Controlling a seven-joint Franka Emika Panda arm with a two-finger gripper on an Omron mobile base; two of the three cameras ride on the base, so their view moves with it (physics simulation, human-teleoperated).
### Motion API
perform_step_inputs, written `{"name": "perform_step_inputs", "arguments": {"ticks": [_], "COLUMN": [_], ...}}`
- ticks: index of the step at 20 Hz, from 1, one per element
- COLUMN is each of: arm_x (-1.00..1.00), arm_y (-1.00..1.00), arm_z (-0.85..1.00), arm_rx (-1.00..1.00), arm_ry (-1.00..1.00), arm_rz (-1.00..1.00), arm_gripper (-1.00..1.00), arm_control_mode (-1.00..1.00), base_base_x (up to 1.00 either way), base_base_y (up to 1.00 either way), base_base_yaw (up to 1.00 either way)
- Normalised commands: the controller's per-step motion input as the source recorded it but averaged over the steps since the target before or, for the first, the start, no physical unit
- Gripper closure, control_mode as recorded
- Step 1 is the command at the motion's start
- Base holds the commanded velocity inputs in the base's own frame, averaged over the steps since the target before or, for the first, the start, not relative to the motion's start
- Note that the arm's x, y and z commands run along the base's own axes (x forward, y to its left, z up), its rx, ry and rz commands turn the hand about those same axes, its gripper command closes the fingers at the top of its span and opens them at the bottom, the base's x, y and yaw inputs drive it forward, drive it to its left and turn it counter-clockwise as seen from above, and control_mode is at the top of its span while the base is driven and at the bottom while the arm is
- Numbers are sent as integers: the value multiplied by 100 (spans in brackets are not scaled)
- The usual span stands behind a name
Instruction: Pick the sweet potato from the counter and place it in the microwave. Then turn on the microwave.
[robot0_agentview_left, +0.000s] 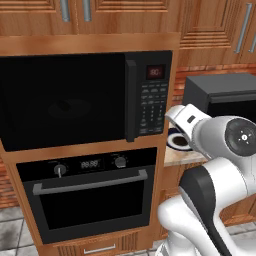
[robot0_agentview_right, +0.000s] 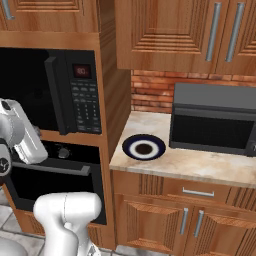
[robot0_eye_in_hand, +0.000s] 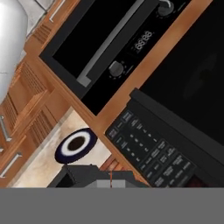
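door of the microwave (robot0_agentview_left: 65, 100) shut with a faint dark lump behind the glass, likely the sweet potato (robot0_agentview_left: 65, 106) on the turntable; jaws closed tight on nothing, apparently to press the keypad (robot0_eye_in_hand: 151, 153).

place: kitchen | signs: built-in microwave (robot0_agentview_left: 85, 97), oven (robot0_agentview_left: 90, 200), wooden cabinets (robot0_agentview_right: 195, 35), stone counter (robot0_agentview_right: 200, 162)
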Motion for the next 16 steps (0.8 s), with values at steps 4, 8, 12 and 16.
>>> {"name": "perform_step_inputs", "arguments": {"ticks": [4,8,12,16], "arm_x": [19,21,16,8], "arm_y": [0,0,-4,-7], "arm_z": [-25,-28,-20,-4], "arm_rx": [0,0,0,2], "arm_ry": [-5,-5,-5,-1], "arm_rz": [6,7,6,3], "arm_gripper": [100,100,100,100], "arm_control_mode": [-100,-100,-100,-100], "base_base_x": [0,0,0,0], "base_base_y": [0,0,0,0], "base_base_yaw": [0,0,0,0]}}
